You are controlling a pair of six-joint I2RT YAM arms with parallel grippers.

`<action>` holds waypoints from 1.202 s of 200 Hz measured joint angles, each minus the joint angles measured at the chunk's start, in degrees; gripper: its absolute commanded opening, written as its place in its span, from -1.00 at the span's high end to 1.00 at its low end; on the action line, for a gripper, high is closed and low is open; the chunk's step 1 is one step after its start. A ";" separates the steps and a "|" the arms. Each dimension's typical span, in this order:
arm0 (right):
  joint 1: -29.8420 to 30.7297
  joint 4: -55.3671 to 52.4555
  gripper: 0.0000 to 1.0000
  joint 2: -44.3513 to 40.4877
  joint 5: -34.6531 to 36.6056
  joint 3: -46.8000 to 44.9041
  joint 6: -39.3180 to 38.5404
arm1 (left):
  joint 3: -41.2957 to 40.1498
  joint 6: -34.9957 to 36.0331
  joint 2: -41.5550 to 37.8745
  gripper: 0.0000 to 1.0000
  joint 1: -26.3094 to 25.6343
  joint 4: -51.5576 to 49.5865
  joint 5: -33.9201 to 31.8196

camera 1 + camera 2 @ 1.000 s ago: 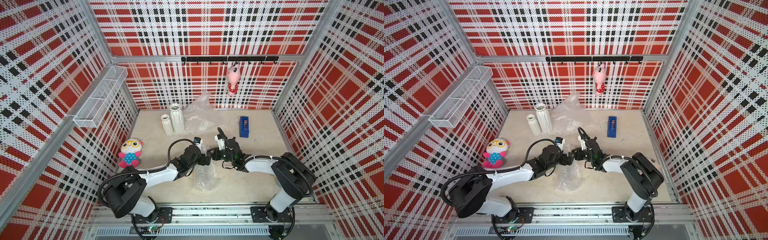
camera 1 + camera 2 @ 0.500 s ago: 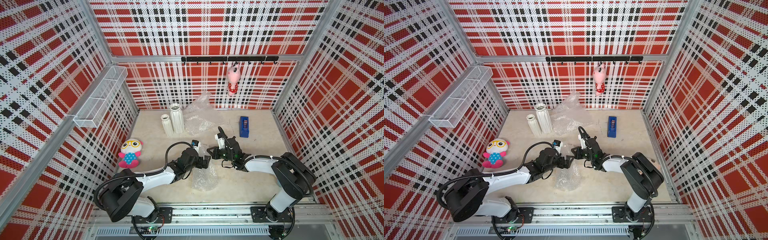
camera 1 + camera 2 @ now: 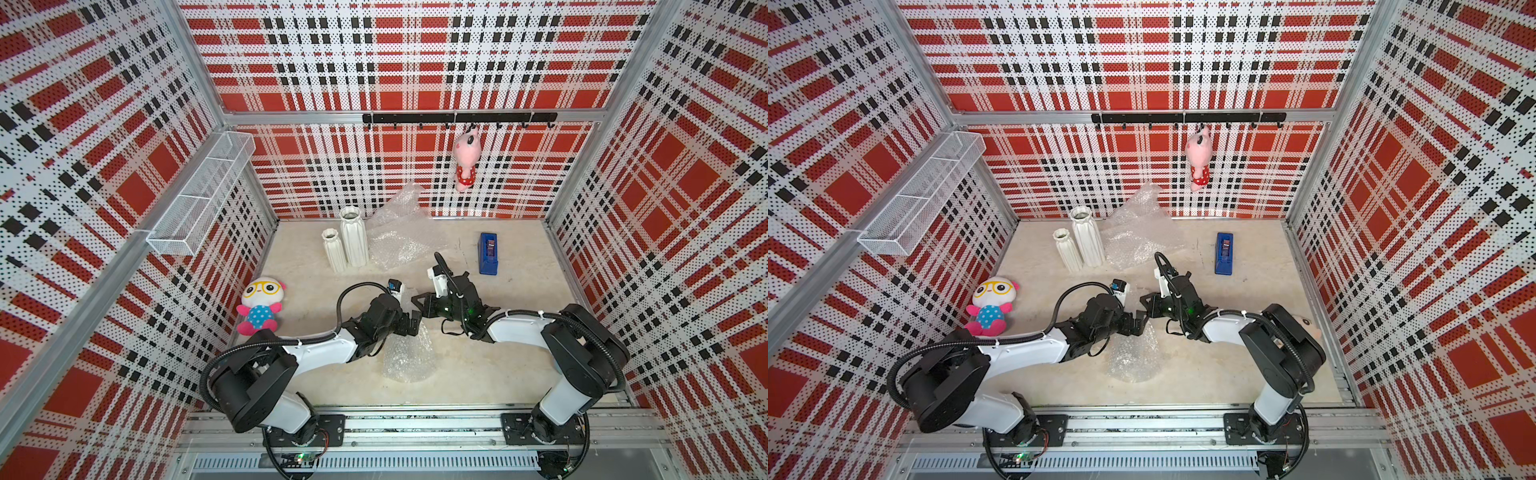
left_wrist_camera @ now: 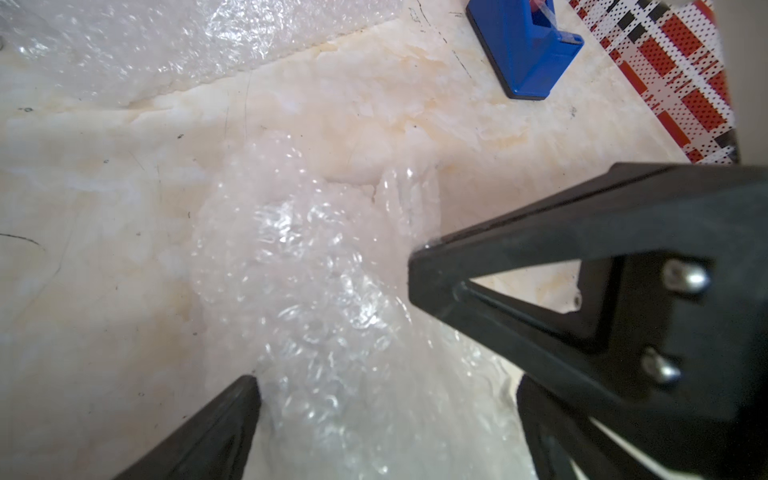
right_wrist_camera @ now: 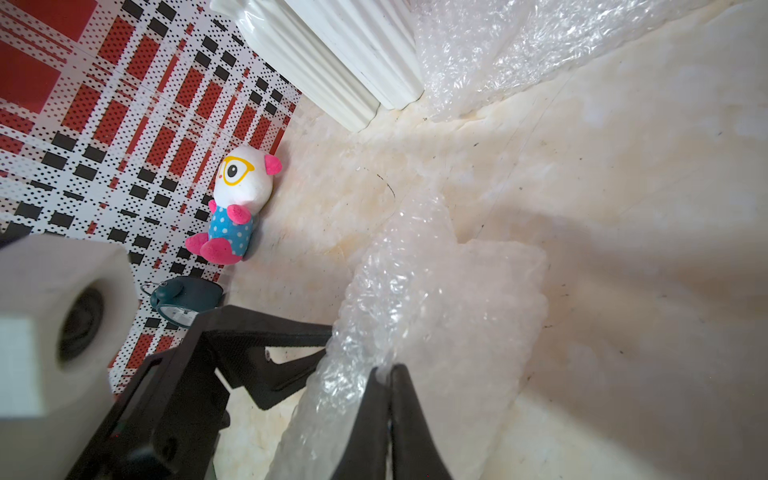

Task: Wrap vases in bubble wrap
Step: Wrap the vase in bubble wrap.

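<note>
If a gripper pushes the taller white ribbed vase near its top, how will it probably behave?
The taller white ribbed vase stands upright and narrow for its height, so a high push would probably tip it, perhaps onto the shorter vase close beside it. Its surface looks glossy, so a grip may slip. It seems ceramic, thus likely fragile.

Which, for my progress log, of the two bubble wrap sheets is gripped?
The front sheet: the right gripper has its jaws shut on it. The back sheet lies free beside the taller vase.
</note>
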 measured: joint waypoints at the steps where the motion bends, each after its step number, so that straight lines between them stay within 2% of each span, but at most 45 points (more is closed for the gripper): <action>1: 0.00 0.00 0.86 0.00 0.00 -0.02 0.04 | 0.00 0.00 0.00 -0.81 0.00 -0.02 0.02; 28: 0.00 0.07 0.78 0.00 0.09 0.00 0.09 | 0.00 -0.26 0.07 -0.65 0.00 -0.39 -1.01; 83: 0.07 0.07 0.39 0.02 1.09 0.00 -0.57 | 0.04 -0.42 0.48 -0.49 0.00 -0.42 -1.92; 125: 0.33 -1.81 0.21 -0.96 3.32 -0.02 -2.60 | 0.04 -0.37 1.11 -0.46 0.13 -0.55 -2.12; 195: 0.33 -4.76 0.22 -3.23 6.58 -0.02 -5.35 | 0.28 -0.37 1.66 -0.44 0.17 -1.95 -2.75; 240: -0.26 -10.69 0.23 -7.58 12.15 -0.02 -10.08 | 0.37 -0.39 1.75 -0.42 0.17 -2.10 -2.84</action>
